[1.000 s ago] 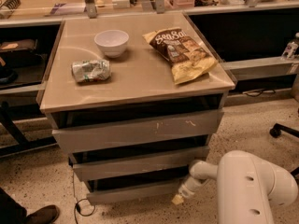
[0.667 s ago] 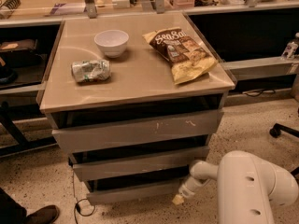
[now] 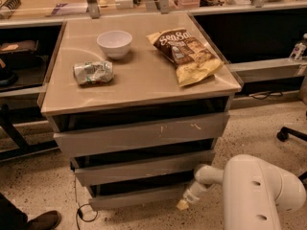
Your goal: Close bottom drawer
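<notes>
The bottom drawer [image 3: 134, 197] sits lowest under the counter's [image 3: 144, 83] front edge, with a dark gap above its plain front. The claw [image 3: 183, 204] hangs below the front right corner, just beside the drawer front's right end; clenched or released, I cannot tell.

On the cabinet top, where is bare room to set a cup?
The front strip of the cabinet top, between the crushed can and the chip bag, is bare. The white bowl crowds the back. The pincer is low, at the right end of the bottom drawer.
</notes>
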`<state>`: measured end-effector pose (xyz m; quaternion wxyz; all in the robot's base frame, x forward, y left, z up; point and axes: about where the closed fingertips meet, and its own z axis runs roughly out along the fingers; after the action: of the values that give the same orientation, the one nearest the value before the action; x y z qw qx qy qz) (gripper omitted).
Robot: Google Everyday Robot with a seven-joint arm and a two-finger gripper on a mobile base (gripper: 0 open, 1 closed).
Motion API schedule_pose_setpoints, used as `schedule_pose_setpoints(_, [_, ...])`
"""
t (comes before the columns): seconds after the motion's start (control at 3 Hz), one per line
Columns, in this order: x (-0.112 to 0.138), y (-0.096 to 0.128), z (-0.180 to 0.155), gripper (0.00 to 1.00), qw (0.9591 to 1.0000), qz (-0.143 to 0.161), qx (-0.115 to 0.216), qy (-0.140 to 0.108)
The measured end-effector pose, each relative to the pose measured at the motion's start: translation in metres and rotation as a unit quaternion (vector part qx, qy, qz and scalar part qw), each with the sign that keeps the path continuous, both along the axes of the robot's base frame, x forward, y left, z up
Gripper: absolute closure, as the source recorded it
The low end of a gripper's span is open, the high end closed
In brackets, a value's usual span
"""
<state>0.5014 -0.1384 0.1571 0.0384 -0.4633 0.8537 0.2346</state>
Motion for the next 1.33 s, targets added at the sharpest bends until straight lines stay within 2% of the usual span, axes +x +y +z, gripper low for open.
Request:
schedule_pose_setpoints(0.33, [0.0000, 0.0000, 0.0000, 0.12, 1.0000, 0.000, 0.000, 0.000])
schedule_pose_setpoints(0.67, [-0.0001, 0.0001, -0.0001, 0.00, 1.0000, 0.000, 0.000, 0.000])
schedule_pose_setpoints(1.0, [-0.0001, 0.0001, -0.0001, 0.00, 1.0000, 0.000, 0.000, 0.000])
schedule_pose_setpoints(1.33, [-0.0002, 0.0001, -0.0001, 0.19, 1.0000, 0.000, 0.000, 0.000])
